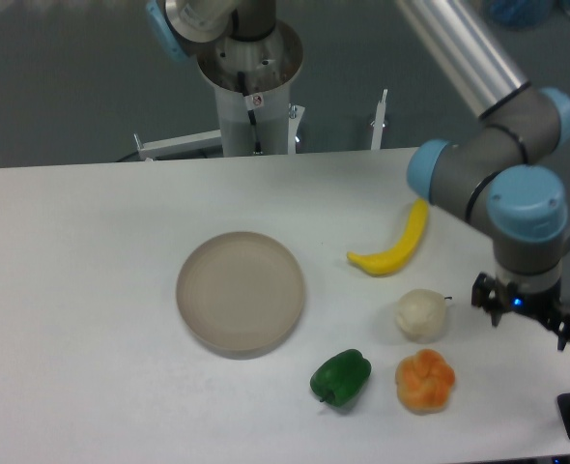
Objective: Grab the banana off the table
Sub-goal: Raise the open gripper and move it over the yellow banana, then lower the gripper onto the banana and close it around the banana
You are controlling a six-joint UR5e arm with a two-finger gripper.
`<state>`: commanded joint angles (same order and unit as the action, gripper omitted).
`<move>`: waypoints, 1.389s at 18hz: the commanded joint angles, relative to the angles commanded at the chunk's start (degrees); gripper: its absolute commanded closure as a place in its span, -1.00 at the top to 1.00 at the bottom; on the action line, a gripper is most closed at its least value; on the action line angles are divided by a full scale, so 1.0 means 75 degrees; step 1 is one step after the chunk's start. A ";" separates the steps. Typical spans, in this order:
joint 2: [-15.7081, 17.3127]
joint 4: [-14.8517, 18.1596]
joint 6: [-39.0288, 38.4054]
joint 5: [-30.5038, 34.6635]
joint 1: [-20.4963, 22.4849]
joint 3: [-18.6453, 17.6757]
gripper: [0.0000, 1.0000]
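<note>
The banana (397, 244) lies on the white table (92, 251), slender and bright yellow, curving from the plate side up toward the arm's elbow. It is bare along its whole length. My gripper (525, 309) hangs at the table's right edge, right of the cream-white fruit and well clear of the banana. Its black base with a blue light shows. The fingers are wide open and empty.
A round beige plate (241, 290) sits left of the banana. A cream-white round fruit (420, 313), an orange ribbed fruit (425, 380) and a green pepper (341, 376) lie near the front right. The arm's grey elbow (464, 174) hangs just behind the banana.
</note>
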<state>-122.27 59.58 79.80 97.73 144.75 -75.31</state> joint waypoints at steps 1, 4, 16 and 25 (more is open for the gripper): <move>0.0141 0.0117 0.0012 -0.0023 0.0105 -0.0223 1.00; 0.0785 0.0433 0.0434 -0.0536 0.0340 -0.1160 1.00; 0.1584 -0.1206 0.0118 -0.1359 0.0728 -0.4394 1.00; 0.1560 -0.1687 0.0106 -0.1512 0.0681 -0.4795 1.00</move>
<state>-110.57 46.93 80.60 86.40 149.85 -111.27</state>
